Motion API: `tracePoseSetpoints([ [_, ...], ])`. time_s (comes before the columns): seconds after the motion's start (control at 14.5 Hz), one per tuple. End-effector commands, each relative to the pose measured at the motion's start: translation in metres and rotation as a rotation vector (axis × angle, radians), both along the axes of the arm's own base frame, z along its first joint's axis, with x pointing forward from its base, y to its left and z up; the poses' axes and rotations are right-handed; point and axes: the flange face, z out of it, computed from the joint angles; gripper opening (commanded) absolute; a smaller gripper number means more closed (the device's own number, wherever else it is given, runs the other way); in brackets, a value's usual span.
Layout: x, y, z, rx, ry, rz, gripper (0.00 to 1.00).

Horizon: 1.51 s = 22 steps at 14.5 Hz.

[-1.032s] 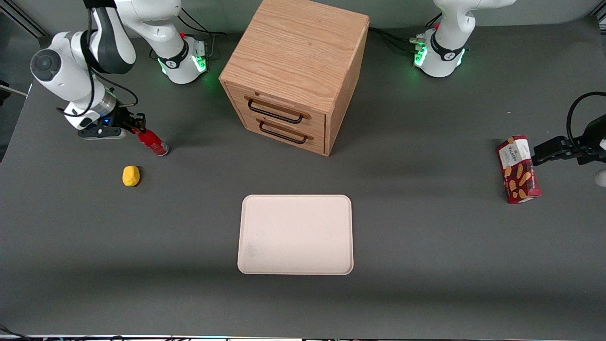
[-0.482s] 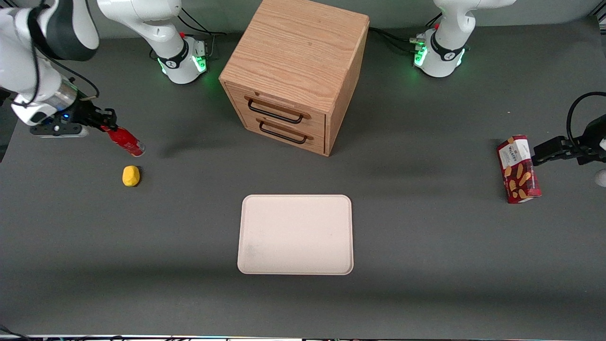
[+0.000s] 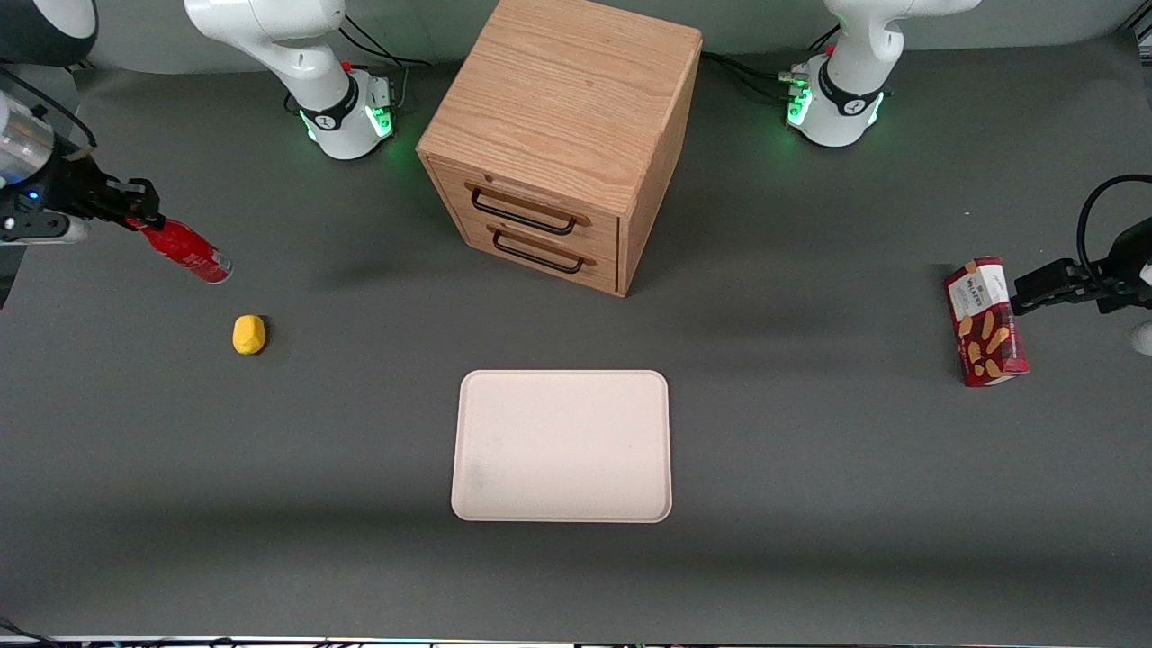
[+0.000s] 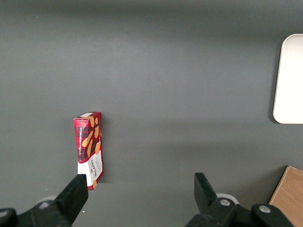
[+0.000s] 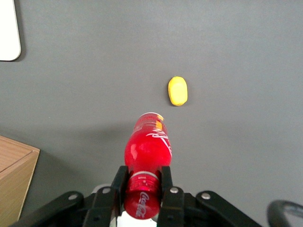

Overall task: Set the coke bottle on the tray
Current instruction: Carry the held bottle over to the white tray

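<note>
My right gripper (image 3: pixel 142 219) hangs high over the working arm's end of the table, shut on the cap and neck of the coke bottle (image 3: pixel 187 251). The small red bottle tilts down from the fingers, silvery base lowest, clear of the table. The right wrist view shows both black fingers (image 5: pixel 120 180) clamped on the red cap, with the bottle (image 5: pixel 147 146) pointing away from the camera. The cream-white tray (image 3: pixel 562 446) lies flat near the front camera at the table's middle, well apart from the bottle; one corner of the tray (image 5: pixel 8 33) shows in the right wrist view.
A yellow lump (image 3: pixel 249 334) lies on the table below the bottle, nearer the front camera. A wooden drawer cabinet (image 3: pixel 562 135) stands above the tray in the front view. A red biscuit box (image 3: pixel 985 321) lies toward the parked arm's end.
My gripper has lifted the bottle off the table and carried it outward, toward the working arm's edge of the table. Nothing else has moved.
</note>
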Motion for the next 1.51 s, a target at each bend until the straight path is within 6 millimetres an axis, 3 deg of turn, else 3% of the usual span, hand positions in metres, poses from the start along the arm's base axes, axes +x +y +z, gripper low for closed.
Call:
tracePoseSetpoints([
  [0.0,0.011,-0.001,0.041,0.020,0.010,0.033,0.00],
  [0.34,0.037,0.005,0.068,0.047,0.007,0.033,0.00],
  [0.55,0.080,0.030,0.072,0.062,0.018,0.072,0.00],
  [0.76,0.125,0.069,0.060,0.074,0.010,0.137,0.00],
  [0.96,0.157,0.115,0.046,0.091,-0.003,0.207,0.00],
  [1.1,0.178,0.145,0.027,0.116,0.003,0.200,0.00],
  [1.31,0.190,0.202,-0.003,0.128,0.027,0.096,0.00],
  [1.44,0.188,0.249,-0.009,0.099,0.014,0.041,0.00],
])
